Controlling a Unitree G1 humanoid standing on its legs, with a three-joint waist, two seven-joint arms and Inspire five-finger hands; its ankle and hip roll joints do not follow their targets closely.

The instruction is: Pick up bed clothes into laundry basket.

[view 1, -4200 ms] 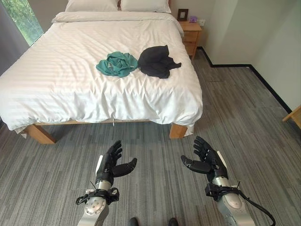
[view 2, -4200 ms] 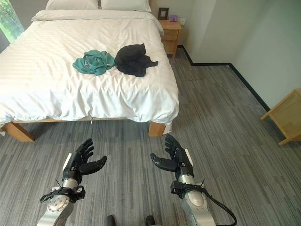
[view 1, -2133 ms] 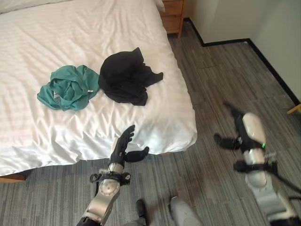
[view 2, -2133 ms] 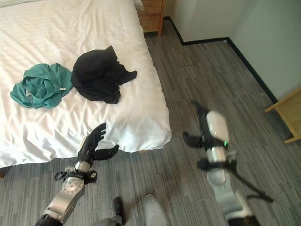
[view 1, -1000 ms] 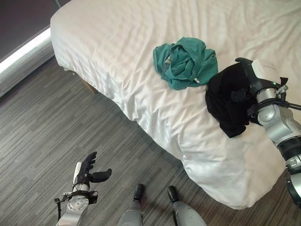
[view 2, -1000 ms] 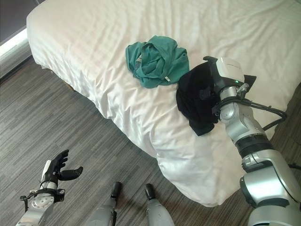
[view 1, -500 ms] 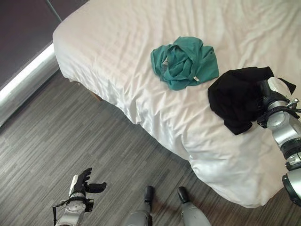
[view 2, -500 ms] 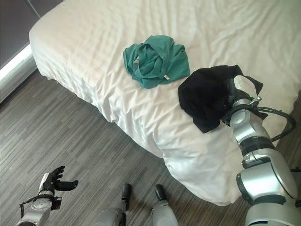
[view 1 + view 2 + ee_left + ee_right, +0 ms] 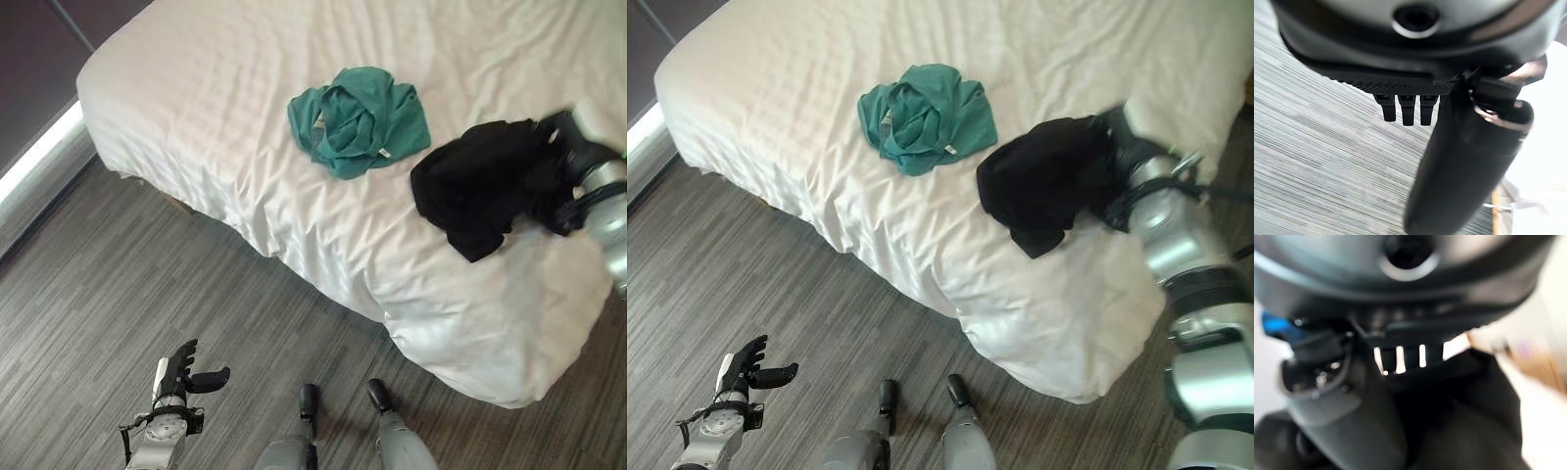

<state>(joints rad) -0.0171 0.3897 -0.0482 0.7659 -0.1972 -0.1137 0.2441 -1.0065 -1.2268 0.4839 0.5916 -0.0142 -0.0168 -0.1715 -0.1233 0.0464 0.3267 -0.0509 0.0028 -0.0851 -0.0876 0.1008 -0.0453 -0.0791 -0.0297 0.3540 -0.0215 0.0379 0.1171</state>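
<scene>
Currently we are looking down at a wide bed with a white striped cover (image 9: 196, 108). Two garments are lying on it near the corner: a crumpled teal cloth garment (image 9: 358, 119) and, just beside it toward the bed's edge, a bunched black cloth garment (image 9: 480, 191). The two are close but we cannot tell whether they are touching.

Our right hand (image 9: 566, 162) is moving quickly at the far side of the black garment, gripping the fabric. In the right wrist view the thumb (image 9: 1347, 406) and fingers (image 9: 1400, 357) are buried against the dark cloth, closed on it.

Our left hand (image 9: 181, 375) is hanging low over the grey striped carpet floor (image 9: 118, 294), well apart from the bed, fingers (image 9: 1406, 110) straight, thumb out, holding nothing.
</scene>
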